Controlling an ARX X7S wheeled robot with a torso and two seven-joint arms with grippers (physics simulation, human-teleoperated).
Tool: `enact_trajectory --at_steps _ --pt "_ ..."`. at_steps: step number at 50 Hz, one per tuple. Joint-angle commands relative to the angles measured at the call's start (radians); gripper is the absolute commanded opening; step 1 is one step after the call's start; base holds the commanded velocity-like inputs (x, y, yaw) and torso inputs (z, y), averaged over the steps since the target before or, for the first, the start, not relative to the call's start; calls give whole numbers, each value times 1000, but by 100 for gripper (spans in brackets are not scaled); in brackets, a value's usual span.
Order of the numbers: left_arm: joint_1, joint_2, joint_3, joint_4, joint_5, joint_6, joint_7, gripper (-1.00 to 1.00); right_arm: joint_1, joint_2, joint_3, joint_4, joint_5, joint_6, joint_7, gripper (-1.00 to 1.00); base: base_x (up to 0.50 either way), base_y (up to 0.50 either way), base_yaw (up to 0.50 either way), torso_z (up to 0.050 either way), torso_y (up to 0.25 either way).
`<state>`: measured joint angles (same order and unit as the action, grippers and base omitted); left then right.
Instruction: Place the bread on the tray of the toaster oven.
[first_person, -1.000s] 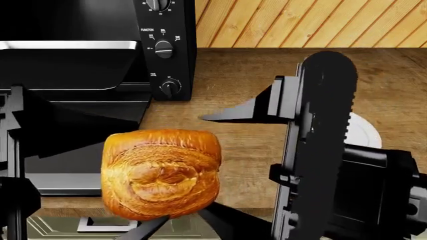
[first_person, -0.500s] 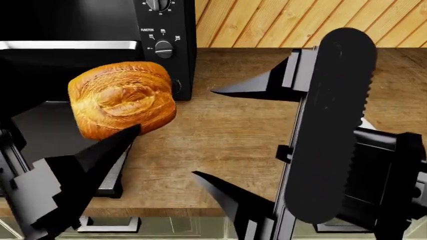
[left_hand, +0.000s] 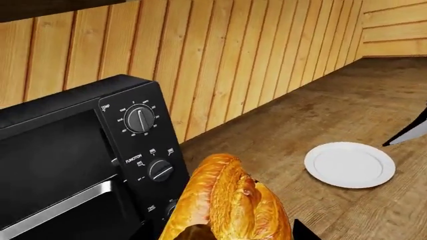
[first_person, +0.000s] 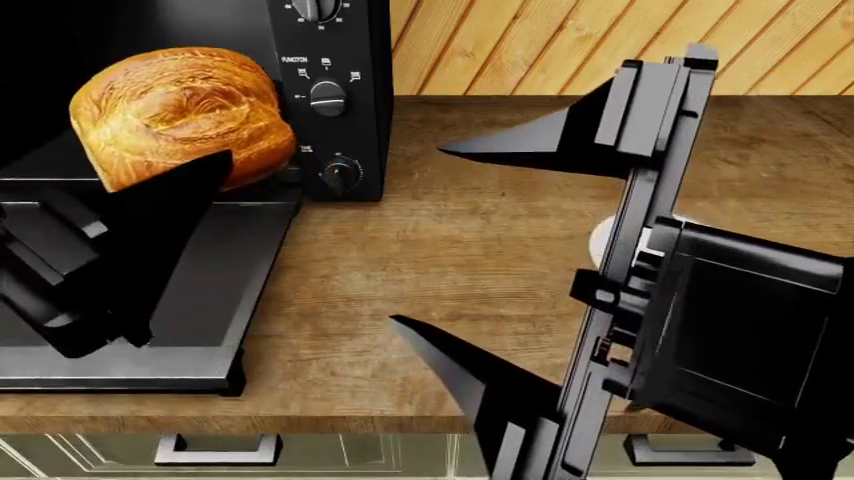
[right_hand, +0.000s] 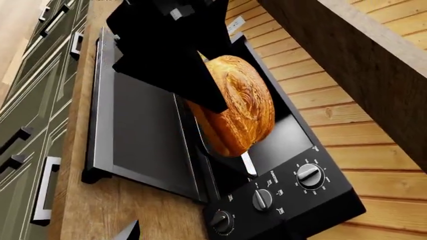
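The bread (first_person: 174, 105), a golden-brown loaf, is held in my left gripper (first_person: 180, 150), which is shut on it. One black finger (first_person: 160, 225) shows in front of the loaf and the other is hidden behind it. The loaf hangs at the open mouth of the black toaster oven (first_person: 334, 60), over the door hinge. In the right wrist view the bread (right_hand: 240, 105) is just above the tray's silver front rim (right_hand: 248, 166). The rest of the tray is dark inside the oven. My right gripper (first_person: 447, 250) is open and empty over the counter.
The oven's glass door (first_person: 200, 300) lies open and flat toward the counter's front edge. A round white plate (left_hand: 349, 164) sits on the wooden counter (first_person: 454, 230) to the oven's right, mostly hidden behind my right arm in the head view. A plank wall stands behind.
My left gripper has carried the bread away from me and to the left, from over the door's front to the oven mouth. My right gripper has shifted slightly and stays open.
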<state>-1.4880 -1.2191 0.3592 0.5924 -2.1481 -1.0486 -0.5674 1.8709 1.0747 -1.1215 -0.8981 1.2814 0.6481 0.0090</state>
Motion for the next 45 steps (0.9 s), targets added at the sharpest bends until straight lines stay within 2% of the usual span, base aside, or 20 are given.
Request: enact_trajectory --at_steps 1,8,22,28,45 --pt "-123 38 82 -47 -63 -33 -161 -100 3 9 11 -3 2 -3 7 100 0 0 -3 0 0" --pt "-120 20 130 -82 -85 -26 -241 -100 -2 22 15 -9 1 -9 4 100 0 0 0 0 0" --pt "-108 -29 105 -56 -102 -7 -243 -100 -16 21 14 -8 -9 -11 7 100 0 0 0 1 1" --pt "-147 -29 108 -65 -135 -8 -275 -100 -28 18 9 -3 -23 -14 4 100 0 0 0 0 0" --pt "-75 -82 114 -75 -137 71 -329 -100 -38 25 14 -9 -26 -23 2 100 0 0 0 0 1"
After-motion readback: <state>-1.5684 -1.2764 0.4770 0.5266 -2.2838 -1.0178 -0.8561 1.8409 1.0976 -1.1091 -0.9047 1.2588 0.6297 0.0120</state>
